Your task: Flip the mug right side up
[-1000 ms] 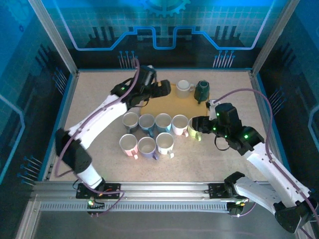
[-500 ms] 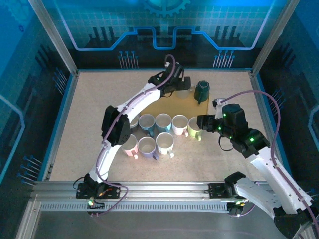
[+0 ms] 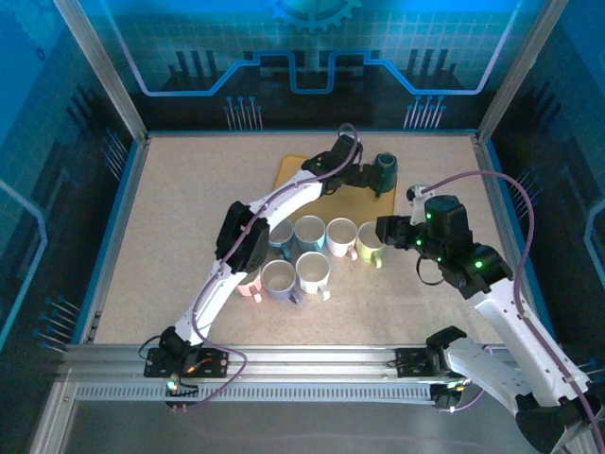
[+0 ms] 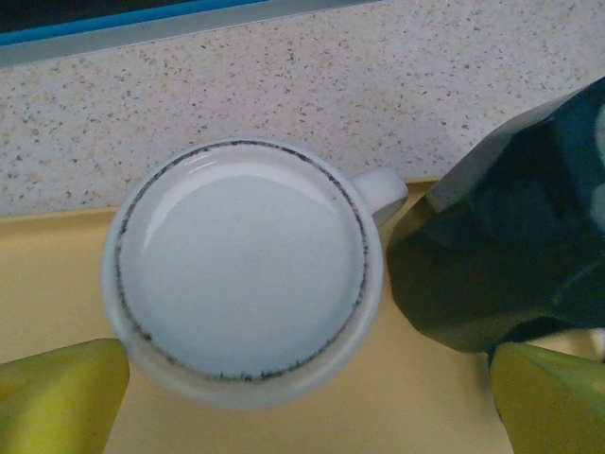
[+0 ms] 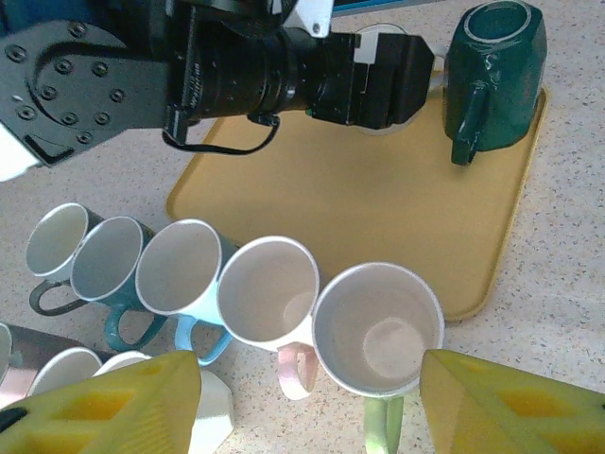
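Observation:
A white mug (image 4: 241, 270) stands upside down on the yellow tray (image 4: 57, 255), its flat base with a speckled ring facing up and its handle pointing right. My left gripper (image 4: 302, 416) hovers straight above it, open, with the yellow fingertips (image 4: 57, 397) on either side and nothing held. In the top view the left gripper (image 3: 364, 177) reaches over the tray's back right. My right gripper (image 5: 310, 388) is part open, high up and well clear of an upright light-green-handled mug (image 5: 378, 326), without gripping it. In the top view the right gripper (image 3: 383, 232) sits beside that mug (image 3: 369, 246).
A dark green mug (image 4: 510, 255) stands close to the right of the white one on the tray (image 5: 359, 208); it is also on the tray's far right (image 5: 496, 71). Several upright mugs (image 3: 307, 232) stand in two rows in front of the tray.
My left arm has swung right across the tray to hang over the white mug. The right gripper has drawn back slightly from the green-handled mug and widened a little.

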Available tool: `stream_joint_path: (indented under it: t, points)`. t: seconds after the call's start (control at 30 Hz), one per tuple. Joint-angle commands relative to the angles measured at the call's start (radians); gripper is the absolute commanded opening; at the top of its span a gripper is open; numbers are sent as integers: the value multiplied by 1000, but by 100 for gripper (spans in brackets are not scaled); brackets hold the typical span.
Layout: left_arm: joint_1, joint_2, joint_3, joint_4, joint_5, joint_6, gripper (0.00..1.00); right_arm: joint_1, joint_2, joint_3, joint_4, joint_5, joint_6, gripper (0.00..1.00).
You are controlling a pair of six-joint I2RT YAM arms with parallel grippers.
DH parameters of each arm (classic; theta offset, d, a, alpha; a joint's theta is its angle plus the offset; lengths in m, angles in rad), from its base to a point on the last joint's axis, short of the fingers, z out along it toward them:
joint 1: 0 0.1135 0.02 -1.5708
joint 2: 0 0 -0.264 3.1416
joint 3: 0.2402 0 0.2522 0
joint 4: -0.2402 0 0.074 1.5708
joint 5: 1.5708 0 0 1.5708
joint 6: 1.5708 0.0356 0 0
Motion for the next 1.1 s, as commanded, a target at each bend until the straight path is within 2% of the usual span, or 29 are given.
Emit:
stream_joint_path:
  t: [0.0,0.23,0.37,0.6,0.77,0.97,1.07]
  points:
    - [-3,48,68,6,-63,34,99,-16,1,-16,32,-24,-7,64]
    - [20,91,73,41,-95,-14,99,-19,16,-18,39,-40,-2,64]
    - [42,106,76,77,-61,-52,99,-20,27,-13,40,-46,-2,65]
    - [61,152,139,112,-8,-38,99,-21,47,-10,43,-59,0,65]
    - [70,159,147,115,27,-40,91,-21,51,-7,39,-53,-2,65]
    - [73,152,148,69,37,-37,76,-20,52,2,34,-53,1,65]
    - [73,122,117,38,30,-46,72,-21,42,8,30,-49,2,65]
